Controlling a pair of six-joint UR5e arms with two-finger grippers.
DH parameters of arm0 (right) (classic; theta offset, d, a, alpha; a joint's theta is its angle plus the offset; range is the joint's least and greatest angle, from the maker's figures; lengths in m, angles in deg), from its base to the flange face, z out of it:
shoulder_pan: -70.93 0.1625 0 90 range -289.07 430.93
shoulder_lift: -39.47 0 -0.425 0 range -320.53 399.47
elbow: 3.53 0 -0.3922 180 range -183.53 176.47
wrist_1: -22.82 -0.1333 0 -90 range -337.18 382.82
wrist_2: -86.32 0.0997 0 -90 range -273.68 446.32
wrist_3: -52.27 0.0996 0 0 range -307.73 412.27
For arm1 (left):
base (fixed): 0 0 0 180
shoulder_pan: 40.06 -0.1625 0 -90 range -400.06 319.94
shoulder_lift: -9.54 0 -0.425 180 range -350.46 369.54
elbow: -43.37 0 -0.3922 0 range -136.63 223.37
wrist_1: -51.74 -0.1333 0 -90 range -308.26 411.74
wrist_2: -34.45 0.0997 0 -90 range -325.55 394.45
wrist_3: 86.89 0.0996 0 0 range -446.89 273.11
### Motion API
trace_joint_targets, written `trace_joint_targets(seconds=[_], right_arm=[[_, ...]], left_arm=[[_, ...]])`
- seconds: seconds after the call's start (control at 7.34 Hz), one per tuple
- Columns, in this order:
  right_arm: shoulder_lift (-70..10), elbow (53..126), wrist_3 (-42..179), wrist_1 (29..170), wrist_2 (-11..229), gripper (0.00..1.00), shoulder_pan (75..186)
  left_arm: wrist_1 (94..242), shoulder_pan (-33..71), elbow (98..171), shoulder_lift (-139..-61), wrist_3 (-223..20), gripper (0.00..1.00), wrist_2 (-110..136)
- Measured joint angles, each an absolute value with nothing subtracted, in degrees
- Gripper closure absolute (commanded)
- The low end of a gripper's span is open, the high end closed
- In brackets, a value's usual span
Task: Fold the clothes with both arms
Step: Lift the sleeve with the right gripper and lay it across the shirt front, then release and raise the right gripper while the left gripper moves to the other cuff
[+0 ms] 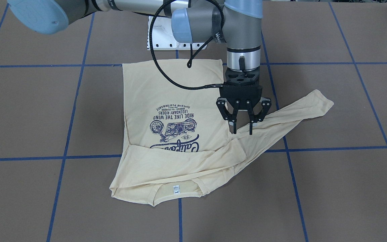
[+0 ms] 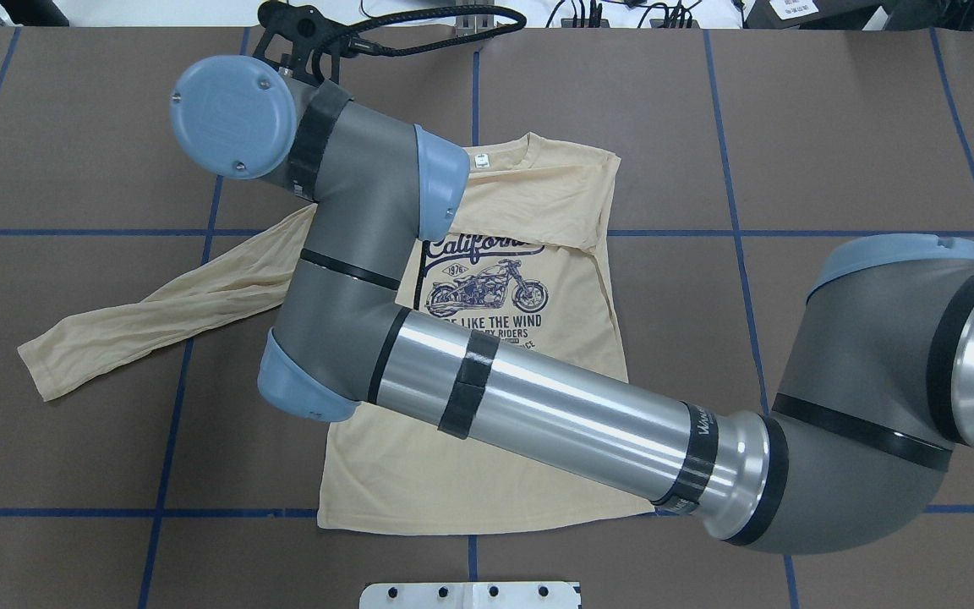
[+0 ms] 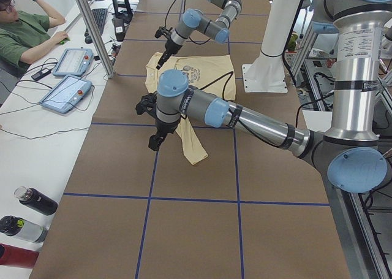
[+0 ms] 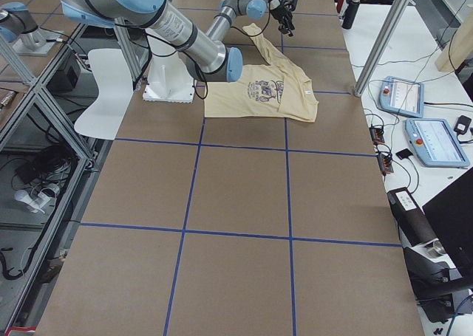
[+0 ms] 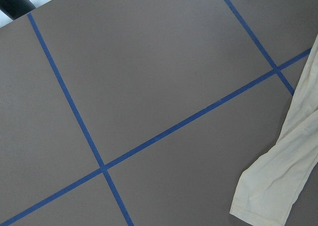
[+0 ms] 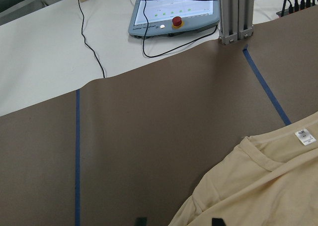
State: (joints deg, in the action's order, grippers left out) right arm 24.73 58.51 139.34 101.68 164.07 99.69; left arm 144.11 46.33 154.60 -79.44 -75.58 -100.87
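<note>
Right hand [image 1: 242, 131] open above shirt [image 1: 166, 87]; left hand [image 3: 154, 145], side view only: cannot tell.

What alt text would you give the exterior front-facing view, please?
A yellow long-sleeved shirt lies print-up on a brown table marked with blue tape lines, one sleeve folded across its chest, the other sleeve stretched to the view's right. The robot's right hand hangs open over that sleeve, near the shoulder.
</note>
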Motion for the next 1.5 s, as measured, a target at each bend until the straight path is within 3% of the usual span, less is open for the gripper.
trace_joint_targets(seconds=[0.41, 0.68, 1.09, 1.5], right_arm=[[27.09, 56.26, 140.75, 102.74, 171.36, 0.01, 103.07], [21.78, 62.72, 139.18, 108.62, 182.51, 0.00, 108.74], [-2.50, 85.87, 124.30, 111.30, 195.62, 0.00, 118.17], [-24.93, 99.38, 101.22, 110.69, 205.23, 0.00, 128.12]], left_arm=[[145.31, 46.33, 154.49, -79.45, -75.81, 0.00, -103.08], [151.06, 45.59, 154.66, -79.01, -76.23, 0.00, -106.43], [160.99, 35.30, 154.98, -77.44, -86.25, 0.00, -105.72], [176.61, 23.81, 155.13, -70.08, -99.06, 0.00, -96.07]])
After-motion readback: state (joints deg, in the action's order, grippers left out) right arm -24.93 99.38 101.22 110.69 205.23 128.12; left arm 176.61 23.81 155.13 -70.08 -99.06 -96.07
